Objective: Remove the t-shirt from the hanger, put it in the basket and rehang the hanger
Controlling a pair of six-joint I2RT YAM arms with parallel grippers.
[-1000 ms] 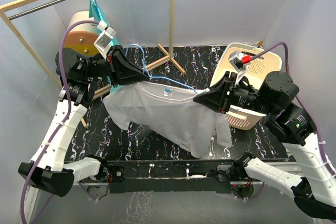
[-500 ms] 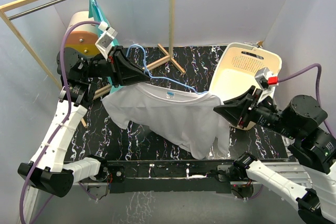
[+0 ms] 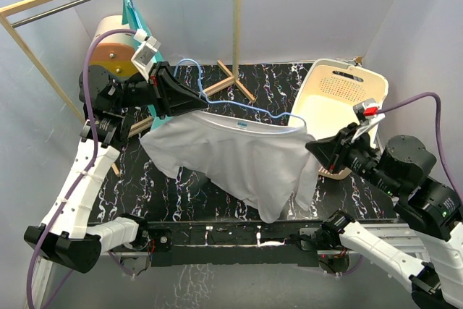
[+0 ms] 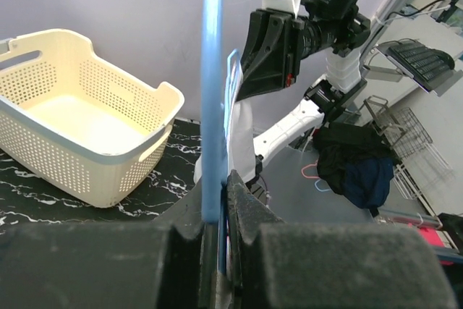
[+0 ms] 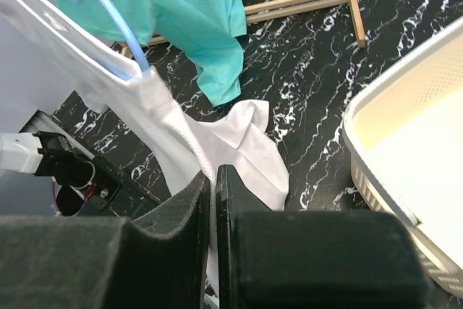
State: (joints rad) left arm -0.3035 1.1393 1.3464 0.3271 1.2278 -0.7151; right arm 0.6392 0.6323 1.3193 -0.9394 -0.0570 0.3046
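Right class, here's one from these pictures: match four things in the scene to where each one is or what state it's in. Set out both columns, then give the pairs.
Column A
1. white t-shirt
2. blue hanger
3. cream laundry basket
4. teal garment

Column B
a. empty, on the right side of the table
b. hanging on the clothes rack, back left
c. pinched in the right end effector
d. clamped in the left end effector

Pairs: 1-c, 2-d, 3-a, 4-b
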